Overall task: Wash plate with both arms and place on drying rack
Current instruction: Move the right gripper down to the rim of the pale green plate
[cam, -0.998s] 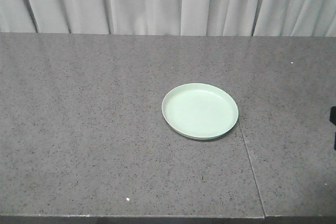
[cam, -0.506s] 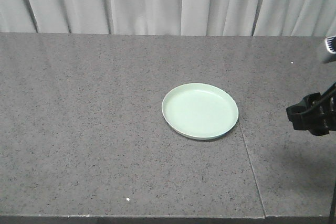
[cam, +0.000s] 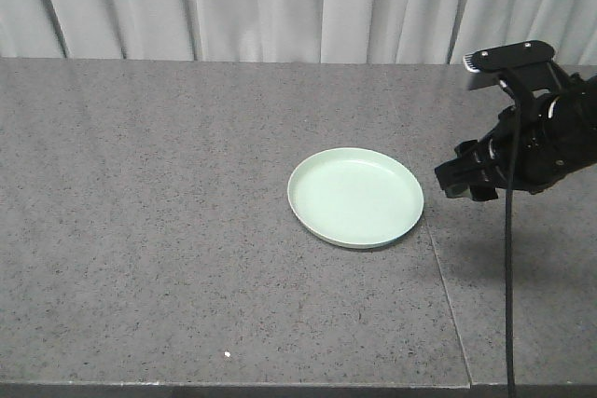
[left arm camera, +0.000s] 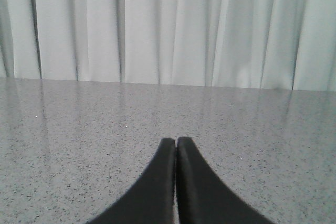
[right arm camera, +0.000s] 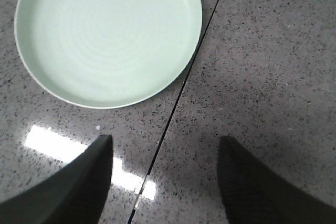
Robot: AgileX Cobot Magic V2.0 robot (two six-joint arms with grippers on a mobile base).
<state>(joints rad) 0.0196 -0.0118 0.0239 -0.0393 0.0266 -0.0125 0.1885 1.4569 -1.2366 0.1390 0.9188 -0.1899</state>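
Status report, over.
Right gripper open, hovering just short of plate. Left gripper shut, empty. Plate flat on counter, untouched. Path clear.

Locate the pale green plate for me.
In the front view the plate lies flat on the grey counter, right of centre, just left of the seam; the open right gripper hovers off its right edge.

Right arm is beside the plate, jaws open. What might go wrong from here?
1. The plate lies flat on the granite counter with only a low rim, so the open jaws of the right arm may push it along rather than grip it.
2. Its rim sits beside the counter seam; a jaw tip scraping low might catch there.
3. The left arm has its jaws shut and sees no plate, so it likely cannot steady a slip.
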